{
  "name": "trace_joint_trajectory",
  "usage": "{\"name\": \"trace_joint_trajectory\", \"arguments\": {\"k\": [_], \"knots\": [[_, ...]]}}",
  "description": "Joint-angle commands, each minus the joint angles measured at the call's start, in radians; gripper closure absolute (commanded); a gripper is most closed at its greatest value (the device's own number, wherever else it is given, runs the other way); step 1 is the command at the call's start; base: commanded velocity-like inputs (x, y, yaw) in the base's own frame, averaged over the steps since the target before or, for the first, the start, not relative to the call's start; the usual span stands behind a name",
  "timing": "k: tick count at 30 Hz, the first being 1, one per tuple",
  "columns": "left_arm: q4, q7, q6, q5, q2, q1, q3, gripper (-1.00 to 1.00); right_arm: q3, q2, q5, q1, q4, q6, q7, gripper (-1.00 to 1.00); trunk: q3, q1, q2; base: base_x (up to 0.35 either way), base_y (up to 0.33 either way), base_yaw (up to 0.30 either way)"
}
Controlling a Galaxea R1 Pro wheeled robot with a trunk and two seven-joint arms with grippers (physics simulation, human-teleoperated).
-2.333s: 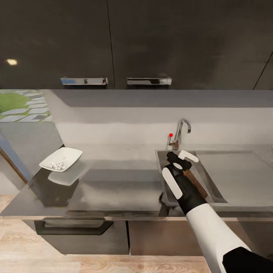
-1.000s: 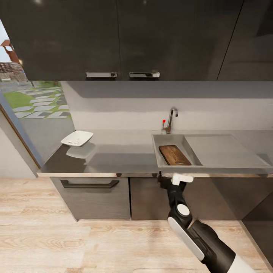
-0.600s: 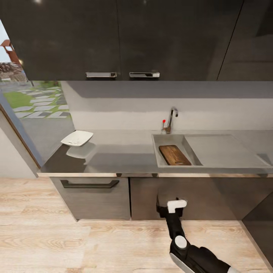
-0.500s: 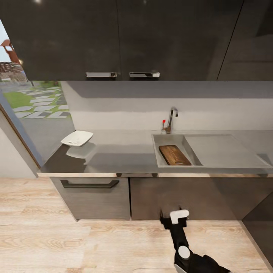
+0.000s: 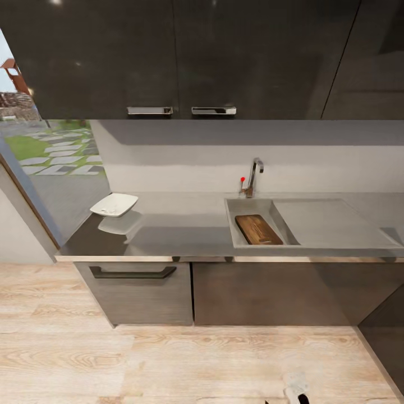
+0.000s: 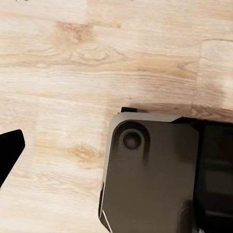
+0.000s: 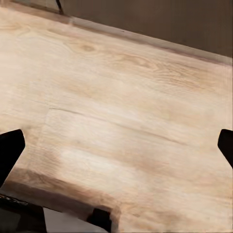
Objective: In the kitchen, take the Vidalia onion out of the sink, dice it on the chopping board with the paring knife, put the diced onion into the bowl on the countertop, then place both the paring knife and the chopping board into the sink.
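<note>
the chopping board (image 5: 258,229) lies flat inside the sink (image 5: 241,238), along its left half, with a grey draining area beside it to the right. the tap (image 5: 253,175) stands behind the basin. the white bowl (image 5: 114,204) sits near the left end of the countertop (image 5: 179,233), well apart from the sink; small pale bits show in it, too small to make out. dark cabinets hang above and stand below, over a pale wood floor (image 5: 112,359).

right gripper (image 7: 116,145): dark fingertips at opposite edges of its wrist view, spread wide over bare floor, empty. left gripper (image 6: 7,153): one dark fingertip shows, so i cannot tell.
</note>
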Motion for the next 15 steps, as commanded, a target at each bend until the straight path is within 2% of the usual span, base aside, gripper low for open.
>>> {"name": "trace_joint_trajectory", "arguments": {"k": [1,2,3,5,7,10,12,15], "knots": [[-0.001,0.009,-0.003,0.010,0.002,0.000,-0.006,-1.00,0.002,0.001,-0.011,0.015,0.003,-0.001,0.011,-1.00,-0.002,0.001,-0.002,0.000,0.000,0.000],[0.023,0.016,0.002,0.011,0.003,-0.038,-0.004,-1.00,0.001,0.001,-0.013,0.089,0.009,0.002,0.011,-1.00,-0.002,0.001,-0.002,0.000,0.000,0.000],[0.058,0.017,0.003,0.012,0.003,-0.066,-0.002,-1.00,0.000,0.001,-0.016,0.114,0.011,0.002,0.009,-1.00,-0.002,0.001,-0.002,0.000,0.000,0.000],[0.168,0.019,0.005,0.012,0.007,-0.141,0.001,-1.00,-0.001,0.001,-0.057,0.157,0.028,0.013,-0.003,-1.00,-0.002,0.001,-0.002,0.000,0.000,0.000],[0.216,0.019,0.006,0.012,0.008,-0.166,0.002,-1.00,-0.001,0.002,-0.095,0.174,0.039,0.023,-0.013,-1.00,-0.001,0.001,-0.002,0.000,0.000,0.000],[0.301,0.020,0.014,0.012,0.009,-0.191,0.002,-1.00,-0.002,0.001,-0.202,0.200,0.048,0.035,-0.027,-1.00,0.001,0.001,-0.002,0.000,0.000,0.000],[0.346,0.020,0.016,0.013,0.011,-0.197,0.002,-1.00,-0.002,0.000,-0.257,0.217,0.051,0.037,-0.030,-1.00,0.004,0.001,-0.002,0.000,0.000,0.000],[0.419,0.020,0.018,0.014,0.020,-0.200,0.002,-1.00,-0.002,-0.001,-0.289,0.238,0.053,0.042,-0.033,-1.00,0.008,0.001,-0.002,0.000,0.000,0.000]]}}
